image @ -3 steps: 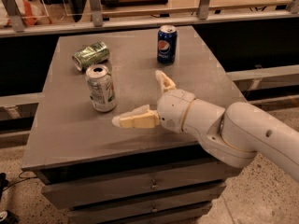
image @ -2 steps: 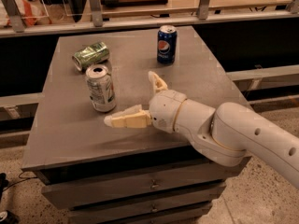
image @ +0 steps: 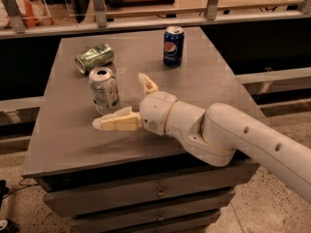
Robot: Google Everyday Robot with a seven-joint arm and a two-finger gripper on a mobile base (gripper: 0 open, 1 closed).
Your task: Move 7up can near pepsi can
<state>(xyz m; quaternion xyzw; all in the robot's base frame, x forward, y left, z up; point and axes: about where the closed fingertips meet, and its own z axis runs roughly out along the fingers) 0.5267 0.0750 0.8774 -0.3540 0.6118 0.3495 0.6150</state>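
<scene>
Gripper [image: 118, 101]: centre of frame, low over the grey table [image: 204, 81], fingers spread wide, holding nothing.
7up can [image: 104, 90]: upright, left of centre, just beside the lower finger [image: 116, 122].
Pepsi can [image: 173, 45]: upright, upper centre, well apart from the 7up can.
Green can [image: 94, 57]: dented, on its side, upper left.

Gripper [image: 119, 101] displaced leftward over the desk [image: 73, 144] since one second ago. Its spread jaws, formerly short of the 7up can [image: 103, 90], now flank it: the nearer jaw lies before the can's base, the farther jaw just to its right.
</scene>
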